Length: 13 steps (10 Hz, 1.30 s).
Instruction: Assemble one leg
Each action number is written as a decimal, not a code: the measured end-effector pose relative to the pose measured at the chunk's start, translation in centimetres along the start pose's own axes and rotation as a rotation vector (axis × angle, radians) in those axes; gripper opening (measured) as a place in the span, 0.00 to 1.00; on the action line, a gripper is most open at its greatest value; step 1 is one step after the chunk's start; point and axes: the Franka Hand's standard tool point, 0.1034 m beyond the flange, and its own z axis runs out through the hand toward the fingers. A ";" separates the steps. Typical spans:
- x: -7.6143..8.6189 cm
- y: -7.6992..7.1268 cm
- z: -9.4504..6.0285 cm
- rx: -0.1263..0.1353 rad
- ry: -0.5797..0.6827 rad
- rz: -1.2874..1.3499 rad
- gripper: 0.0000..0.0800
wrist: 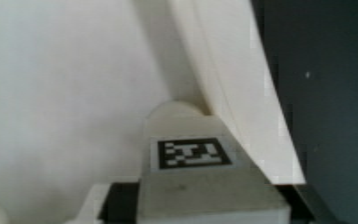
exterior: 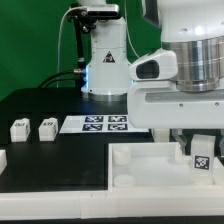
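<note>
Tagged leg (wrist: pixel 197 152) is pinched by the gripper (exterior: pixel 201 150) at lower right, above the tray (exterior: pixel 130 165); upright alignment with a socket should be kept.

One leg (exterior: pixel 201 153), a small white block with a black-and-white square tag, stands upright at the exterior view's right, over the white tray. The wrist view shows the leg's tagged face (wrist: pixel 197 152) close up against white plastic.

Two more legs (exterior: pixel 19 128) (exterior: pixel 47 127) rest on the black counter at the far left.

Tagged leg (wrist: pixel 195 150) btwn jaws, against white tray (wrist: pixel 69 90) rim.
</note>
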 end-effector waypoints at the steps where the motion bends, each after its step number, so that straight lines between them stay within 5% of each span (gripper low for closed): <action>1: 0.1 -0.1 0.0 -0.003 0.001 0.161 0.37; 6: 0.6 -0.1 -0.1 0.059 -0.100 1.046 0.37; 13: 1.0 0.0 -0.3 0.048 -0.091 1.508 0.37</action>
